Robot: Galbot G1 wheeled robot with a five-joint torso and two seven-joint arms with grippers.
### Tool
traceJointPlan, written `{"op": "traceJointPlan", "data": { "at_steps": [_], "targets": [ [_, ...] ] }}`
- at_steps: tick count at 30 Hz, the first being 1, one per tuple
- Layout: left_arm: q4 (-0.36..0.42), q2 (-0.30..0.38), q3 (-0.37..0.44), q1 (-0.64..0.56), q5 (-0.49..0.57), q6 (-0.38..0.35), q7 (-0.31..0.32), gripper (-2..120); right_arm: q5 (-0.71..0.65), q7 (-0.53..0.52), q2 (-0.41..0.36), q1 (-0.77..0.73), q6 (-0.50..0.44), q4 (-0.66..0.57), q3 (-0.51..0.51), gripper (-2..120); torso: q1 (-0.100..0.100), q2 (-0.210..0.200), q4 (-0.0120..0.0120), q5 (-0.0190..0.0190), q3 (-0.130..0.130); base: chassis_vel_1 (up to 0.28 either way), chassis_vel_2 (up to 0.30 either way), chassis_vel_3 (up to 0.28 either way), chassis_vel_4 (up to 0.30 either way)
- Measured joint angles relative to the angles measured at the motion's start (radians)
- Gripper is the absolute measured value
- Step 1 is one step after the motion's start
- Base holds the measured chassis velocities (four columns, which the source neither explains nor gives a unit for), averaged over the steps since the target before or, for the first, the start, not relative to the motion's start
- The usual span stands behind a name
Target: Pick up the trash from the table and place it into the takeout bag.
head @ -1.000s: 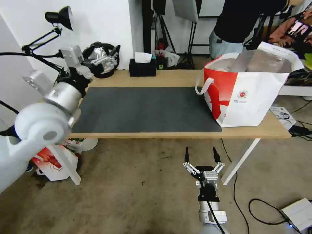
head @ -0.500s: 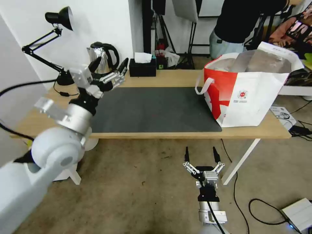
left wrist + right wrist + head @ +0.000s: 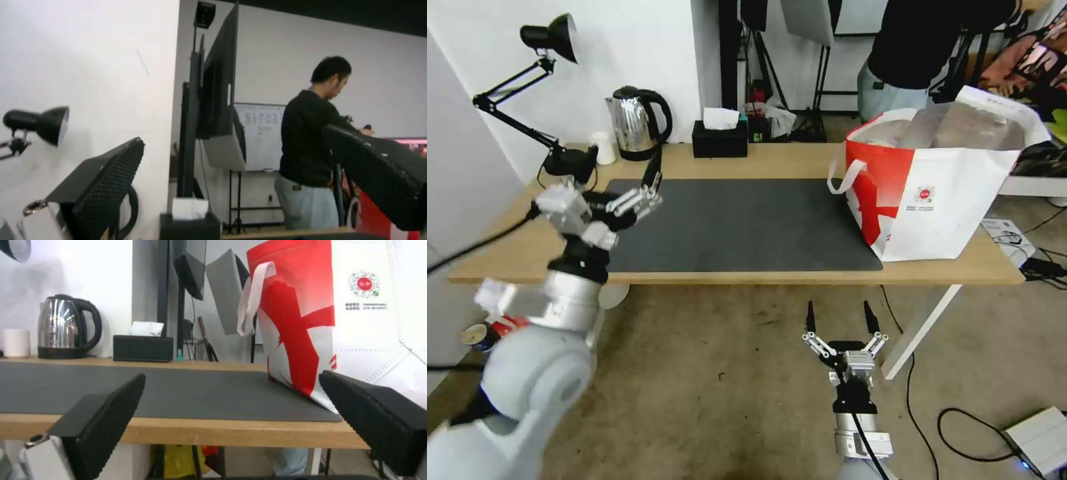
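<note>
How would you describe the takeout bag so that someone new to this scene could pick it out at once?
Start at the long light-wood table and follow the dark grey mat to its right end. There the takeout bag stands open: large, white, with a red side panel, silver lining, white strap handles and a small red logo.

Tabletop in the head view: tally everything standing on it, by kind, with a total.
Takeout bag: 1
Dark grey mat: 1
Kettle: 1
Black tissue box: 1
Small white cup: 1
Desk lamp: 1
Total: 6
</note>
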State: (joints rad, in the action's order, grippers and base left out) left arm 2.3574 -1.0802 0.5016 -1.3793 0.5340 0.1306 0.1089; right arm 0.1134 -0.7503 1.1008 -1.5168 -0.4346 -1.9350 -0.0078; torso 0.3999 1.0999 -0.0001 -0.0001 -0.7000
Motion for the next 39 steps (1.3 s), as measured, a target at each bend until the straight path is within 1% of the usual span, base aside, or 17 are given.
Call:
{"op": "traceJointPlan", "data": {
  "at_steps": [2, 3, 5, 6, 8, 10, 11, 12, 13, 15, 19, 20, 22, 27, 32, 39],
  "targets": [
    [0.000, -0.006, 0.023, -0.044, -0.010, 0.011, -0.039, 100, 0.000, 0.000, 0.000, 0.000, 0.000, 0.000, 0.000, 100, 0.000, 0.000, 0.0000, 0.0004, 0.000, 0.000, 0.000, 0.000, 0.000],
    [0.000, -0.006, 0.023, -0.044, -0.010, 0.011, -0.039, 100, 0.000, 0.000, 0.000, 0.000, 0.000, 0.000, 0.000, 100, 0.000, 0.000, 0.0000, 0.0004, 0.000, 0.000, 0.000, 0.000, 0.000],
    [0.004, -0.005, 0.044, -0.077, -0.010, 0.013, -0.067, 100, 0.000, 0.000, 0.000, 0.000, 0.000, 0.000, 0.000, 100, 0.000, 0.000, 0.0003, 0.0001, 0.000, 0.000, 0.000, 0.000, 0.000],
    [0.004, -0.005, 0.044, -0.077, -0.010, 0.013, -0.067, 100, 0.000, 0.000, 0.000, 0.000, 0.000, 0.000, 0.000, 100, 0.000, 0.000, 0.0003, 0.0001, 0.000, 0.000, 0.000, 0.000, 0.000],
    [0.009, -0.018, 0.050, -0.097, -0.011, 0.013, -0.078, 100, 0.000, 0.000, 0.000, 0.000, 0.000, 0.000, 0.000, 100, 0.000, 0.000, -0.0001, 0.0004, 0.000, 0.000, 0.000, 0.000, 0.000],
    [0.007, -0.040, 0.045, -0.113, -0.041, 0.022, -0.092, 100, 0.000, 0.000, 0.000, 0.000, 0.000, 0.000, 0.000, 100, 0.000, 0.000, -0.0001, 0.0001, 0.000, 0.000, 0.000, 0.000, 0.000],
    [0.005, -0.074, 0.027, -0.141, -0.089, 0.035, -0.109, 100, 0.000, 0.000, 0.000, 0.000, 0.000, 0.000, 0.000, 100, 0.000, 0.000, 0.0000, 0.0003, 0.000, 0.000, 0.000, 0.000, 0.000],
    [0.005, -0.093, 0.014, -0.155, -0.112, 0.043, -0.114, 100, 0.000, 0.000, 0.000, 0.000, 0.000, 0.000, 0.000, 100, 0.000, 0.000, 0.0001, -0.0001, 0.000, 0.000, 0.000, 0.000, 0.000],
    [0.005, -0.093, 0.014, -0.155, -0.112, 0.043, -0.114, 100, 0.000, 0.000, 0.000, 0.000, 0.000, 0.000, 0.000, 100, 0.000, 0.000, 0.0001, -0.0001, 0.000, 0.000, 0.000, 0.000, 0.000],
    [0.004, -0.143, -0.019, -0.192, -0.183, 0.064, -0.129, 100, 0.000, 0.000, 0.000, 0.000, 0.000, 0.000, 0.000, 100, 0.000, 0.000, 0.0000, 0.0002, 0.000, 0.000, 0.000, 0.000, 0.000],
    [-0.002, -0.162, -0.031, -0.209, -0.207, 0.072, -0.131, 100, 0.000, 0.000, 0.000, 0.000, 0.000, 0.000, 0.000, 100, 0.000, 0.000, 0.0000, 0.0002, 0.000, 0.000, 0.000, 0.000, 0.000],
    [-0.005, -0.169, -0.037, -0.222, -0.214, 0.072, -0.119, 100, 0.000, 0.000, 0.000, 0.000, 0.000, 0.000, 0.000, 100, 0.000, 0.000, 0.0000, 0.0002, 0.000, 0.000, 0.000, 0.000, 0.000],
    [-0.008, -0.173, -0.044, -0.240, -0.212, 0.047, -0.080, 100, 0.000, 0.000, 0.000, 0.000, 0.000, 0.000, 0.000, 100, 0.000, 0.000, 0.0001, 0.0003, 0.000, 0.000, 0.000, 0.000, 0.000],
    [-0.020, -0.177, -0.044, -0.261, -0.222, 0.046, -0.072, 100, 0.000, 0.000, 0.000, 0.000, 0.000, 0.000, 0.000, 100, 0.000, 0.000, 0.0001, 0.0002, 0.000, 0.000, 0.000, 0.000, 0.000],
    [-0.043, -0.195, -0.055, -0.282, -0.259, 0.054, -0.073, 100, 0.000, 0.000, 0.000, 0.000, 0.000, 0.000, 0.000, 100, 0.000, 0.000, -0.0001, 0.0001, 0.000, 0.000, 0.000, 0.000, 0.000],
    [-0.063, -0.211, -0.041, -0.324, -0.288, 0.090, -0.070, 100, 0.000, 0.000, 0.000, 0.000, 0.000, 0.000, 0.000, 100, 0.000, 0.000, 0.0000, 0.0001, 0.000, 0.000, 0.000, 0.000, 0.000]
  ]
}}
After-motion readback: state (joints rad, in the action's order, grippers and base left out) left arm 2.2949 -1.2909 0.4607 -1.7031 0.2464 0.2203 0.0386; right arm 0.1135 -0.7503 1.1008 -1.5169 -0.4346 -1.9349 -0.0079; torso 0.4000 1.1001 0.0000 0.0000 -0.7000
